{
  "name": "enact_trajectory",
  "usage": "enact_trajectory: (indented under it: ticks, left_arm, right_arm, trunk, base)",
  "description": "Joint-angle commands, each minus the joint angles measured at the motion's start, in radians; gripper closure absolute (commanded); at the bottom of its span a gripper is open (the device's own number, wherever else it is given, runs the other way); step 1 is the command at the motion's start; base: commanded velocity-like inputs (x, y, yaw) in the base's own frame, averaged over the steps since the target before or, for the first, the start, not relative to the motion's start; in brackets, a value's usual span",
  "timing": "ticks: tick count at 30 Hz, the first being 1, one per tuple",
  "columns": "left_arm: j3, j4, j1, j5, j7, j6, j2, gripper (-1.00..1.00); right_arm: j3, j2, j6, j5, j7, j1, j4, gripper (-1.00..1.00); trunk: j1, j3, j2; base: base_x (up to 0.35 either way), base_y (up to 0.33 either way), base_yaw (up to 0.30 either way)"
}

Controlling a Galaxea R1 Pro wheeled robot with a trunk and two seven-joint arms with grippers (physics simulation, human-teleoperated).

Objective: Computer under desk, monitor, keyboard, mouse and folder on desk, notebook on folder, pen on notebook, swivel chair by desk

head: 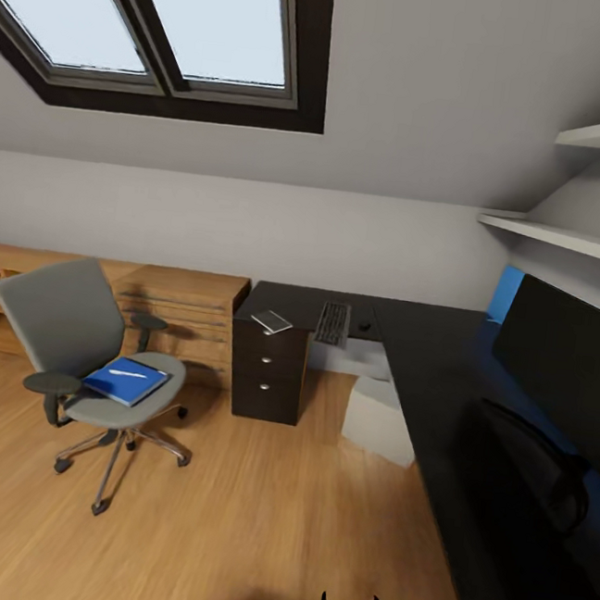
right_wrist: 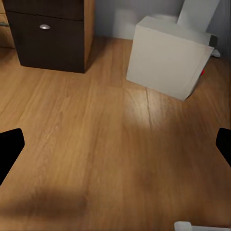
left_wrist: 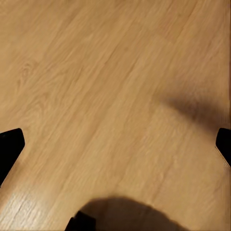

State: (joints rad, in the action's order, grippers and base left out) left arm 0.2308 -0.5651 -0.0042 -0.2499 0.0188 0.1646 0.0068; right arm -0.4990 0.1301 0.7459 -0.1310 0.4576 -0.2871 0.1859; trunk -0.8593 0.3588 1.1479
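On swivel chair [head: 89, 351] seat I see folder [head: 126, 380] carrying pen [head: 128, 374]; notebook [head: 271, 321], keyboard [head: 333, 322] on surface [head: 441, 372] far edge; both end effectors spread wide, empty.

even daylight comes from the skylight [head: 173, 25], whose panes are a flat pale blue-white. the walls are softly lit, and the wooden floor [head: 217, 533] is warm with no hard glare. the desk [head: 439, 390] top is very dark and swallows detail. lines bow toward the head view's edges. both wrist views look slightly soft; a dark blurred shadow [left_wrist: 192, 108] lies on the boards, perhaps the arm's own.
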Motion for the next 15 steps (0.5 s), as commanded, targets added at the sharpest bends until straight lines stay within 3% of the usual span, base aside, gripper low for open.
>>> enact_trajectory:
  ticks: [1, 7, 15]
  left_arm:
    - [-0.001, 0.001, 0.0, -0.009, 0.002, 0.003, 0.0, -1.0]
    - [-0.001, 0.001, 0.0, -0.009, 0.001, 0.003, 0.001, -1.0]
    - [-0.001, 0.001, 0.0, -0.009, 0.001, 0.003, 0.002, -1.0]
  right_arm:
    - [-0.009, 0.0, 0.004, -0.01, 0.003, -0.001, -0.001, -1.0]
    - [-0.01, 0.0, 0.004, -0.011, 0.003, -0.001, -0.002, -1.0]
    - [-0.01, 0.0, 0.004, -0.01, 0.003, -0.001, -0.002, -1.0]
  trunk:
    - [-0.001, 0.001, 0.001]
    - [-0.001, 0.001, 0.001]
    - [-0.001, 0.001, 0.001]
  base:
    - [0.312, 0.153, -0.263]
    - [0.327, 0.053, -0.215]
    - [0.337, 0.052, -0.029]
